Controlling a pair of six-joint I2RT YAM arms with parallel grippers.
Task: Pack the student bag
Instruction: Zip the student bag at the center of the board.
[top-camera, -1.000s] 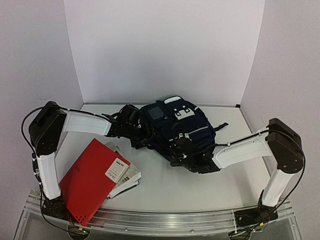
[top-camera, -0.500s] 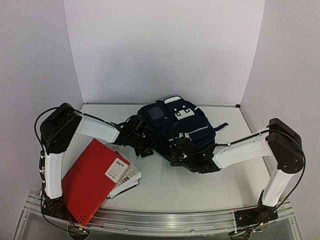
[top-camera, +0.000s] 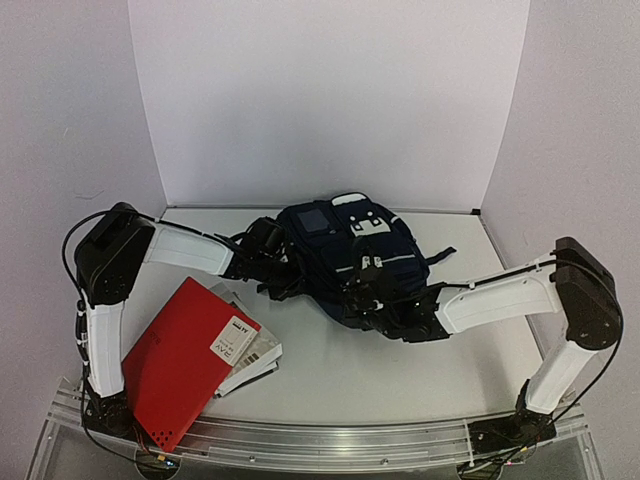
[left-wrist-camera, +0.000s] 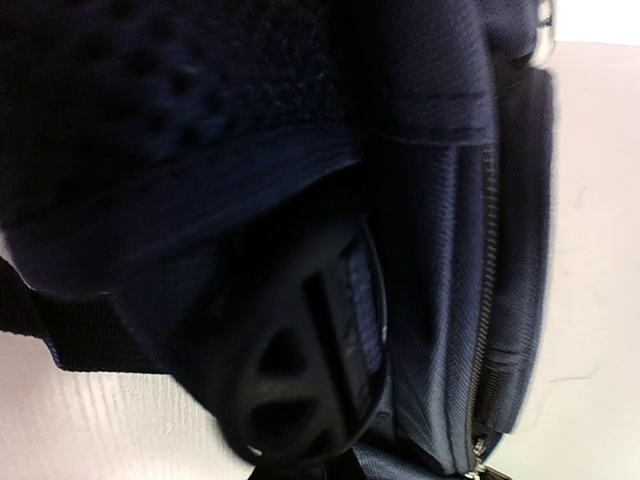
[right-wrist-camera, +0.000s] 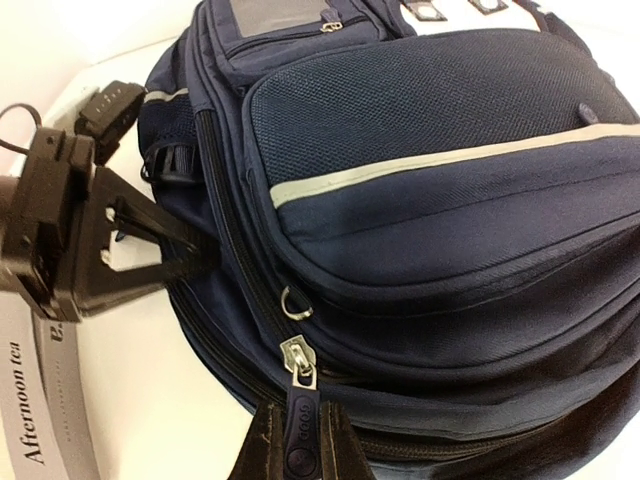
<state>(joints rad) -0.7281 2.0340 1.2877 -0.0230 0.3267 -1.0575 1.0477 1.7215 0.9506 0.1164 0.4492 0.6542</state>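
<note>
Navy fabric: we see the student bag (top-camera: 385, 250) lying face up at centre frame, its long axis going upper left to lower right, patch end upper left. The left gripper (right-wrist-camera: 203, 259) pinches its side fabric, and the right gripper (right-wrist-camera: 298, 455) is closed on a zipper pull (right-wrist-camera: 300, 420).

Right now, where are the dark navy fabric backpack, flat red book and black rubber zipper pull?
dark navy fabric backpack (top-camera: 400, 245): top view, front panel.
flat red book (top-camera: 175, 365): top view, cover.
black rubber zipper pull (right-wrist-camera: 300, 432): right wrist view, tab's middle.
</note>
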